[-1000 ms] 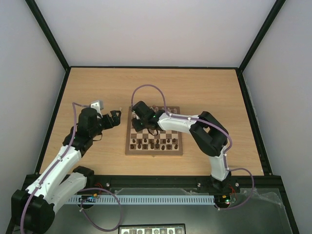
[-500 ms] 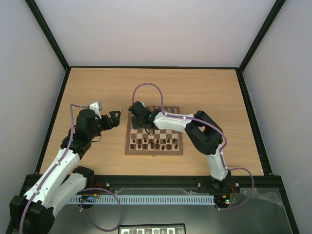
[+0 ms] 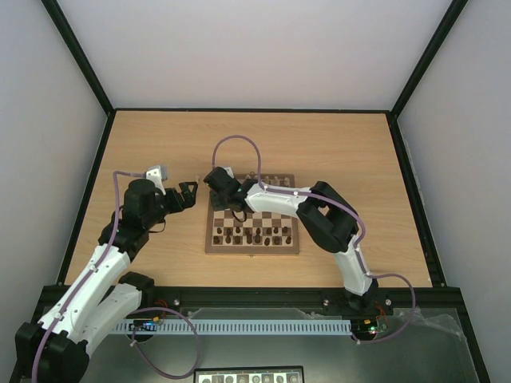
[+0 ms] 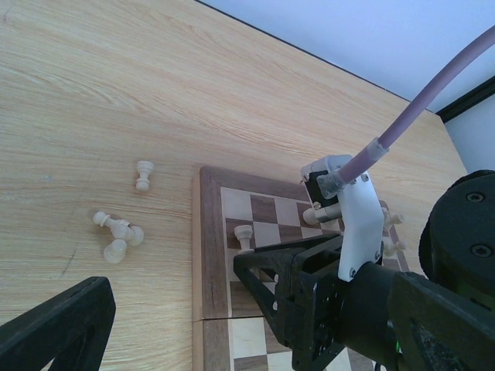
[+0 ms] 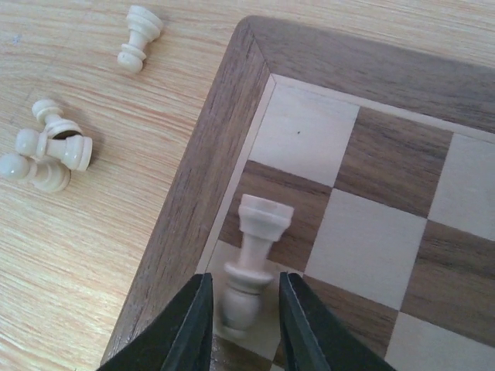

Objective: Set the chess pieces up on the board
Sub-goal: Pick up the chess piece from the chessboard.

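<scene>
The board [image 3: 254, 249] lies mid-table. My right gripper [image 3: 214, 182] hovers over its far-left corner. In the right wrist view its jaws [image 5: 244, 290] straddle a cream pawn [image 5: 255, 247] on a left-column square by the border [image 5: 193, 193], with a narrow gap on each side. The left wrist view shows that same pawn [image 4: 244, 236] standing upright. Loose chess pieces lie on the table left of the board: one alone [image 5: 139, 37], three in a cluster [image 5: 48, 148]. My left gripper [image 3: 189, 194] hangs wide open and empty left of the board, near them; both of its fingers [image 4: 62, 321] show.
Dark chessmen [image 3: 251, 234] fill the board's near rows. A few cream pieces [image 3: 267, 179] stand along its far row. The right arm's forearm and purple cable [image 3: 239, 144] reach across the board. A black frame edges the table.
My right gripper has slid left and farther out to the board's far-left corner, and its jaws have narrowed around the pawn. The left arm has barely moved.
</scene>
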Controlling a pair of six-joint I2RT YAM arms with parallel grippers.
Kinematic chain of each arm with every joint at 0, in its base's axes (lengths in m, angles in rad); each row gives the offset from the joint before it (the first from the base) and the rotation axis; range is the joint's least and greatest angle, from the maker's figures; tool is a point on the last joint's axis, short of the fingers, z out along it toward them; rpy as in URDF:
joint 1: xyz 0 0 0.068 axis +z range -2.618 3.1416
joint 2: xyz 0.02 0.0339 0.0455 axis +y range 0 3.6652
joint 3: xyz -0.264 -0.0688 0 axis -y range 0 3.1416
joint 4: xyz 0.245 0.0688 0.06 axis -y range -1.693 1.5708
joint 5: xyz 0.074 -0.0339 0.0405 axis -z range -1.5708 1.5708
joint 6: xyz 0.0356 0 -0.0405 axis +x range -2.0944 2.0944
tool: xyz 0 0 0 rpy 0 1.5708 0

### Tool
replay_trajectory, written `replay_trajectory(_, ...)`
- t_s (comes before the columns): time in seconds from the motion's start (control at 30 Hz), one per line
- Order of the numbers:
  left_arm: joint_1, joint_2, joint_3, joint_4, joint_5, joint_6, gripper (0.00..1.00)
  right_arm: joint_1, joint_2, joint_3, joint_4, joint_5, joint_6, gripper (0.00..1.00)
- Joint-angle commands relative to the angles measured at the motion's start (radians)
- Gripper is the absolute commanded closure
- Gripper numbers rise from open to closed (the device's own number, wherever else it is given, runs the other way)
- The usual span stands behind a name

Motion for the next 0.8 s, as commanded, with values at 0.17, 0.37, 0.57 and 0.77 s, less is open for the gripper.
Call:
replay_trajectory(0.17,0.006,-0.012,-0.014,-0.014,0.018,0.007,0.01,0.007,0.046,0.024,-0.094,0.037,0.031,0.89)
replay_trajectory(0.37,0.006,-0.012,-0.015,-0.013,0.017,0.007,0.00,0.008,0.010,0.002,-0.097,0.053,0.003,0.95)
replay_trajectory(0.57,0.004,-0.004,-0.010,-0.014,0.018,0.010,0.00,0.007,-0.156,-0.072,-0.097,0.026,-0.082,0.96)
replay_trajectory(0.77,0.005,0.029,-0.012,0.012,0.034,0.002,0.00,0.008,-0.337,-0.111,-0.180,-0.152,-0.167,0.96)
